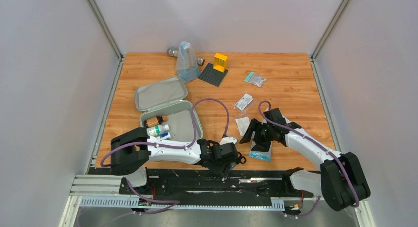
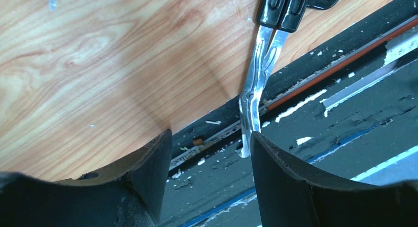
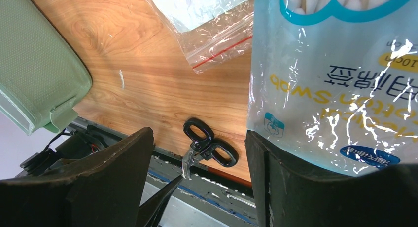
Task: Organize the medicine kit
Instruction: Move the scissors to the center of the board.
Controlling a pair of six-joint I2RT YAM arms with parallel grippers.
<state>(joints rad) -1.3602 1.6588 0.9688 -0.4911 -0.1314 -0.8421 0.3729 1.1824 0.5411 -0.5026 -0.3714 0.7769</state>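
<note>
The medicine kit (image 1: pixel 190 119) lies open left of centre, a pale green tray with its lid (image 1: pixel 161 93) folded back. Inside stand a brown bottle (image 1: pixel 154 121) and a white bottle (image 1: pixel 158 130). My left gripper (image 1: pixel 227 164) (image 2: pixel 211 138) hangs open at the table's near edge. Black-handled scissors (image 2: pixel 256 79) (image 1: pixel 240 160) lie there, handles on the wood, blade tip beside my right finger (image 2: pixel 276 168). My right gripper (image 1: pixel 252 135) (image 3: pixel 198 135) stands open over a cotton swab pack (image 3: pixel 335 79) (image 1: pixel 261 152), which lies outside its right finger.
A dark studded baseplate (image 1: pixel 213 74) with a yellow block (image 1: pixel 220 61) and a translucent pouch (image 1: pixel 186 64) sit at the back. Small packets (image 1: pixel 255 79) (image 1: pixel 243 101) (image 1: pixel 242 124) lie right of the kit. A zip bag (image 3: pixel 212 24) lies beyond the right gripper. A black rail (image 1: pixel 197 180) borders the near edge.
</note>
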